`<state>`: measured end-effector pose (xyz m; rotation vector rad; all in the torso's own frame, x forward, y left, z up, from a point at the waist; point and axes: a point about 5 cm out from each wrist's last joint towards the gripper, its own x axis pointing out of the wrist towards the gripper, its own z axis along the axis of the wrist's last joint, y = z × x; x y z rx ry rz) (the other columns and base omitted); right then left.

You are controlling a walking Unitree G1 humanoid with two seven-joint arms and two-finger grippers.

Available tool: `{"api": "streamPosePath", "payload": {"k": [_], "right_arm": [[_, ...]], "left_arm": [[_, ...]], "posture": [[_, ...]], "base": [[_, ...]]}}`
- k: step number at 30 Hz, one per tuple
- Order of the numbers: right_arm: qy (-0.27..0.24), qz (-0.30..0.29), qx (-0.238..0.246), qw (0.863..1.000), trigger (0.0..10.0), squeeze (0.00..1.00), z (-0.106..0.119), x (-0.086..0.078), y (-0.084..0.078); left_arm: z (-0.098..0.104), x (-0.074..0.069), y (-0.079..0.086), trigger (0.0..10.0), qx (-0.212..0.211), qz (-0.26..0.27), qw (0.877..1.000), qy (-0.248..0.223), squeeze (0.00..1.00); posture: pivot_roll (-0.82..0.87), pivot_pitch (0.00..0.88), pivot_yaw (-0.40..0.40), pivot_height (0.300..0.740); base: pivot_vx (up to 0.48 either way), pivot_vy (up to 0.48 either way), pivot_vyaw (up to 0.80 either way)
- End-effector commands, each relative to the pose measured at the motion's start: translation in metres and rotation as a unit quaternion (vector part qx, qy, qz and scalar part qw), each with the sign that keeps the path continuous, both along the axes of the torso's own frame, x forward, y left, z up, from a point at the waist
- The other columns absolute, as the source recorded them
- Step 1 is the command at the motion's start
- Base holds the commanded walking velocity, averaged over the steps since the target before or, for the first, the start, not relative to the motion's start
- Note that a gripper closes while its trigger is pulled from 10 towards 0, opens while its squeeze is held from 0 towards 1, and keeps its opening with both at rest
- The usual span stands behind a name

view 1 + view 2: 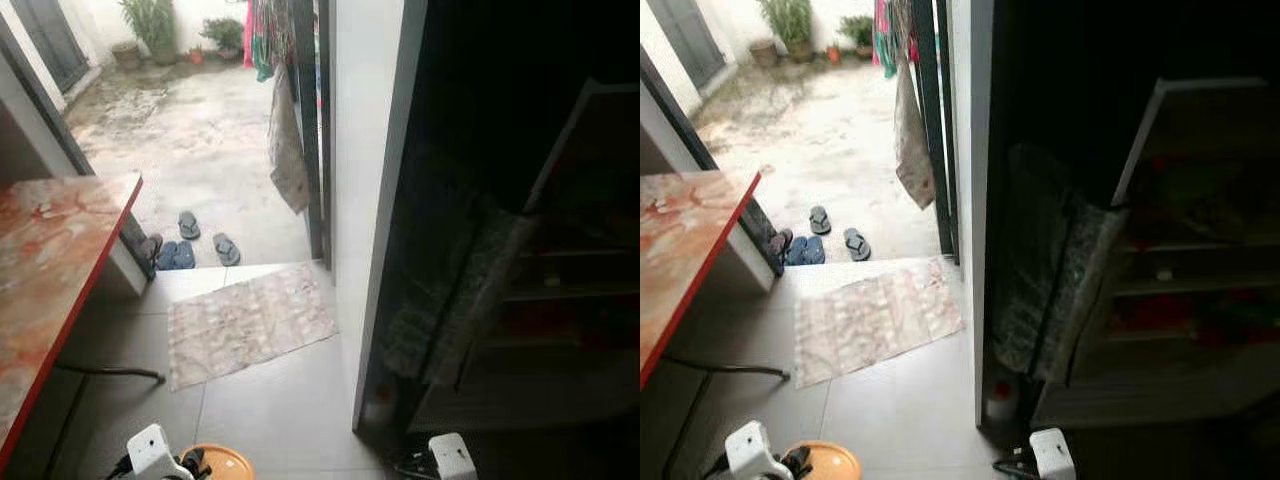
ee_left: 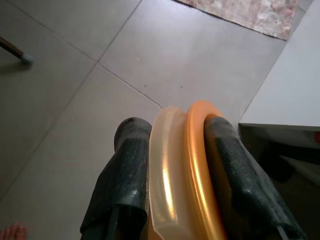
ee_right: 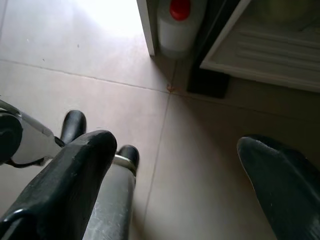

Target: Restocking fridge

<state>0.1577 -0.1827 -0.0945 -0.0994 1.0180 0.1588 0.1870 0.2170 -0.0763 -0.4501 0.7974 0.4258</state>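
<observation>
Up close, left claw [image 2: 175, 165] pinches orange plate [image 2: 197, 170]; right claw [image 3: 175, 175] spread nr red-capped jug [image 3: 177, 22].

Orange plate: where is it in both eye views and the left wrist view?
Left eye view: orange plate at the bottom edge, left of centre.
Right eye view: bottom edge, further left.
Left wrist view: edge-on, gripped by the left claw.
Shared landmark: rug.

Open tiled floor [image 1: 270, 400] ahead, mat [image 1: 250, 320] lying flat on it. Red-topped table [image 1: 50, 270] blocks the left, its leg [image 1: 110, 372] running low across the floor. White jug [image 3: 177, 25] stands at the fridge's [image 1: 1120, 250] dark opening, right.
</observation>
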Motion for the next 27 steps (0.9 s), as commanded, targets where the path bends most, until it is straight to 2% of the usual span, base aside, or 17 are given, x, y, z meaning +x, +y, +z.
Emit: {"api": "streamPosePath", "payload": {"k": [1,21,24,27], "right_arm": [[0.009,0.003,0.007,1.0,10.0,0.0,-0.002,-0.003,0.005],[0.012,-0.001,0.013,1.0,10.0,0.0,-0.002,-0.001,0.012],[0.012,-0.013,0.023,1.0,10.0,0.0,-0.002,0.0,0.016],[0.018,-0.001,0.015,1.0,10.0,0.0,-0.003,-0.001,0.018]], "left_arm": [[-0.006,-0.009,-0.003,10.0,-0.008,-0.007,1.0,0.024,0.0],[-0.006,-0.01,-0.002,10.0,-0.007,-0.006,1.0,0.024,0.0],[-0.006,-0.01,-0.002,10.0,-0.007,-0.006,1.0,0.024,0.0],[-0.006,-0.011,-0.002,10.0,-0.007,-0.006,1.0,0.025,0.0]], "posture": [[-0.01,0.066,0.0,0.74],[-0.01,0.065,-0.002,0.74],[-0.01,0.07,0.0,0.74],[-0.01,0.072,-0.001,0.74]], "base": [[0.0,-0.382,0.0],[0.0,-0.382,0.0],[0.0,-0.384,-0.55],[0.0,-0.381,-0.77]]}}
